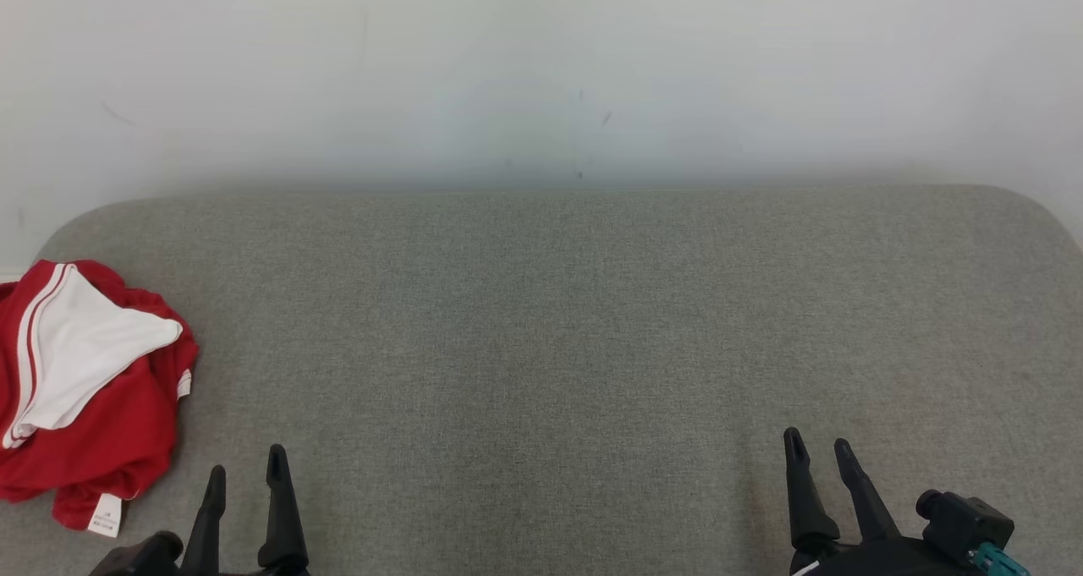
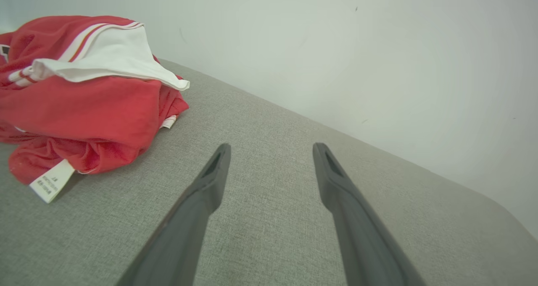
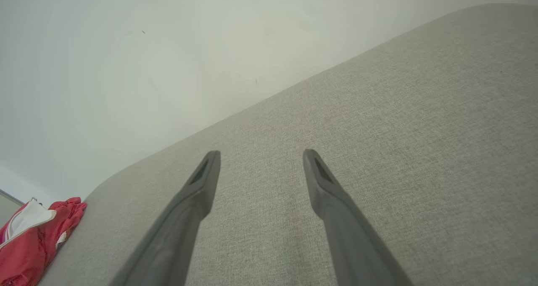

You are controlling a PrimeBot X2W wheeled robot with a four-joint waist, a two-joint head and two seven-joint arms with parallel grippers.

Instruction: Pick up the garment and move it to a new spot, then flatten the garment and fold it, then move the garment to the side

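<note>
Garment (image 1: pixel 85 390) bunched, untouched. Left gripper (image 1: pixel 247 461) just beside it, right gripper (image 1: pixel 818 438) well apart from it; jaws of both apart, empty (evidently staged for pickup).

The red and white garment (image 1: pixel 101 424) runs off the head view's left edge, and the right wrist view's bottom left corner cuts it. It lies bunched (folds cover most of it), so its kind cannot be told. Its white label (image 1: pixel 106 514) carries print too small to read. The head view's bottom edge cuts the left gripper (image 1: pixel 247 460) and the right gripper (image 1: pixel 818 438).
</note>
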